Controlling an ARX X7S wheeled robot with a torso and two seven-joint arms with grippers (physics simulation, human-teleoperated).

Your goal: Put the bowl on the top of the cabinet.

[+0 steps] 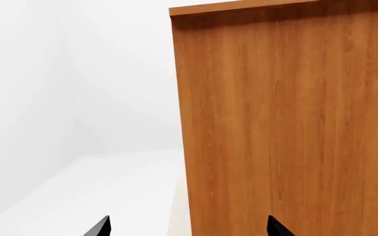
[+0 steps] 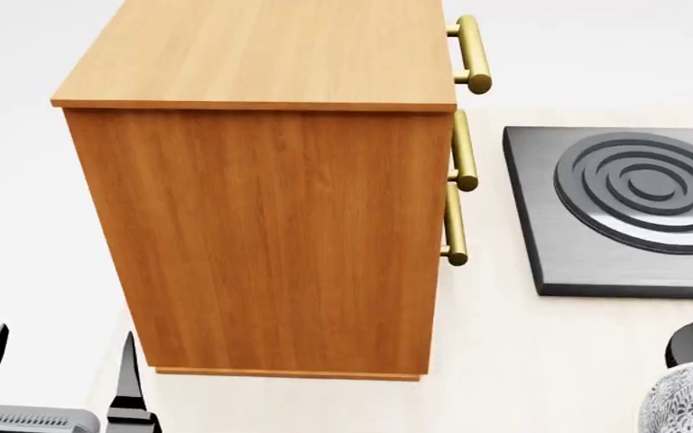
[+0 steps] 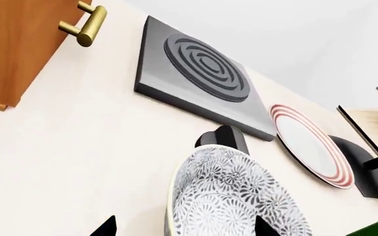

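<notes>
The bowl [image 3: 235, 196], white with fine dark speckles, stands on the cream counter and shows at the lower right corner of the head view [image 2: 689, 404]. My right gripper [image 3: 183, 227] is open just before it. The bowl's near rim lies between the two dark tips, and nothing is gripped. The cabinet [image 2: 274, 225] is a tall brown wood box with brass handles [image 2: 461, 153], and its flat top [image 2: 274, 50] is bare. My left gripper [image 2: 55, 370] is open beside the cabinet's lower left corner. The left wrist view faces the cabinet's side [image 1: 274, 123], with the left gripper [image 1: 189, 228] holding nothing.
A dark grey burner plate [image 2: 623, 207] with raised rings lies right of the cabinet. A black rounded object [image 3: 223, 138] stands just behind the bowl. Further on are a white plate with red rim stripes [image 3: 310, 145], a black stand [image 3: 366, 169] and a pale wood rack [image 3: 373, 118].
</notes>
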